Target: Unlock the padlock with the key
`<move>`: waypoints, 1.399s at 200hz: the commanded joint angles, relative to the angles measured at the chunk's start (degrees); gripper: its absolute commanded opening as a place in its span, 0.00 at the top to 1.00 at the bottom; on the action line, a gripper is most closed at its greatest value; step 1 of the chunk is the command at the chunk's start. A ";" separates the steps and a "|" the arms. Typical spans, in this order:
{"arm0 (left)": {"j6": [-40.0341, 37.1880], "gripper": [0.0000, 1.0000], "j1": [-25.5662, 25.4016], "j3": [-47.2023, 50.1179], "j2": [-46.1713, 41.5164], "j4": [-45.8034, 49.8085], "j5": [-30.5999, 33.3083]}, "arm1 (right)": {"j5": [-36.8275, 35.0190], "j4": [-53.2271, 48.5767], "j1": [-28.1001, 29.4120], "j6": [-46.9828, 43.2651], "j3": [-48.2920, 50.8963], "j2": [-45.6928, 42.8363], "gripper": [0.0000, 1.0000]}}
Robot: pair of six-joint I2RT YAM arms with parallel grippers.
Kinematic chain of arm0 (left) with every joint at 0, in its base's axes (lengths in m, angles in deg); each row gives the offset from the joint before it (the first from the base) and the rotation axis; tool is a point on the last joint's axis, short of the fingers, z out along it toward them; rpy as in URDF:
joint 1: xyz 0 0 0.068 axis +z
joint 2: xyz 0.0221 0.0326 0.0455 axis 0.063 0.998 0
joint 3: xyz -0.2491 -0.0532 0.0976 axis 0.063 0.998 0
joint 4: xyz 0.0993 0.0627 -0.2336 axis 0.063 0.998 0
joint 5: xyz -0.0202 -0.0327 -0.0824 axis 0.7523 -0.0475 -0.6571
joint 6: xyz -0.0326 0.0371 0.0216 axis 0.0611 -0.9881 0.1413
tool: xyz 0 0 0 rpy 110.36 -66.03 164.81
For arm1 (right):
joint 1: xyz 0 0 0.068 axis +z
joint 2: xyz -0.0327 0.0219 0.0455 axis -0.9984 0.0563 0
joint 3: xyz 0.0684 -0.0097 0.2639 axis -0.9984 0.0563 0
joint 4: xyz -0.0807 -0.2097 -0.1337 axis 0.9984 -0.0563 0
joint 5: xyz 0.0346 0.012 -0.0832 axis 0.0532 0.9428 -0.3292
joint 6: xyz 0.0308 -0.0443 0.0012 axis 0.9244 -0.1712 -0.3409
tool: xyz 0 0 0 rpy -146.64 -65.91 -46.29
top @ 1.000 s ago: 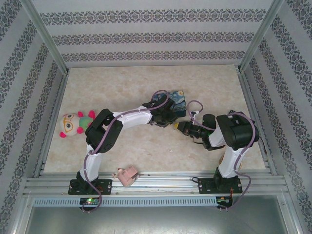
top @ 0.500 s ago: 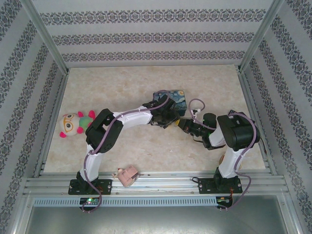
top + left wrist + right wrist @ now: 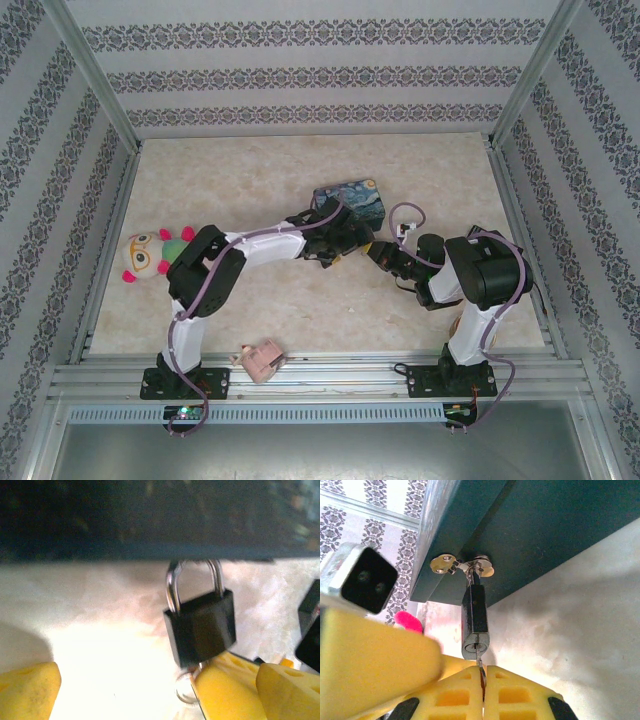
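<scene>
padlock hanging from tin, key beneath padlock

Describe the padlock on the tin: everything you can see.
The padlock is small: a matte black boxy body and a thin silvery shackle, both legs seated in the body, so it looks locked. The shackle passes through the silvery hasp on the dark side of the tin, and the body hangs slightly tilted. The key sits in the keyhole at its base, pinched by the shut right hand. A key ring shows beside the base.
</scene>
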State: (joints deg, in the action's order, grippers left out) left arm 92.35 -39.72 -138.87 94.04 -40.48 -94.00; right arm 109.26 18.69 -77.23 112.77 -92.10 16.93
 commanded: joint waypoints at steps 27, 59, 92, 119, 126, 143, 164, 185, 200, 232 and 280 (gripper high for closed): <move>-4.97 0.01 -0.84 6.70 -7.24 -13.76 -3.00 | -6.02 7.42 0.91 1.88 -0.95 -0.02 1.00; -5.83 0.01 0.28 9.60 -9.46 -17.07 -2.56 | -7.43 7.62 1.62 2.34 -0.95 -0.07 1.00; -2.85 0.00 2.05 13.27 -10.59 -18.59 0.52 | -7.54 8.14 2.22 3.21 -1.95 1.42 1.00; -0.98 0.10 2.37 14.36 -9.55 -21.55 3.90 | -7.48 8.14 2.66 3.91 -2.68 2.03 1.00; -0.55 0.14 2.35 14.10 -9.02 -22.18 4.52 | -7.39 8.14 2.70 4.21 -2.79 2.17 1.00; 0.46 0.24 2.37 13.86 -7.94 -24.17 6.25 | -7.29 8.14 2.98 4.72 -3.06 2.26 1.00; 1.62 0.37 2.35 14.23 -6.80 -27.75 8.08 | -7.33 8.14 3.18 5.19 -3.14 2.09 1.00; 2.46 0.42 2.37 14.22 -5.41 -30.24 9.34 | -7.63 8.14 3.42 5.57 -3.23 2.00 1.00; 3.45 0.43 2.37 14.25 -4.42 -30.35 10.03 | -7.89 8.14 3.66 5.69 -3.47 2.07 1.00; 5.02 0.44 2.37 13.23 -2.27 -29.94 10.67 | -8.69 8.14 4.36 6.34 -3.91 2.39 1.00; 5.78 0.45 2.37 11.50 0.74 -32.85 10.59 | -9.23 8.14 5.22 7.35 -5.04 2.79 1.00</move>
State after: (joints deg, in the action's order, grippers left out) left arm 96.79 -37.62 -125.10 93.48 -69.20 -84.65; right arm 100.56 21.43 -72.73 119.70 -95.12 19.44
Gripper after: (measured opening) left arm 0.553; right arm 0.062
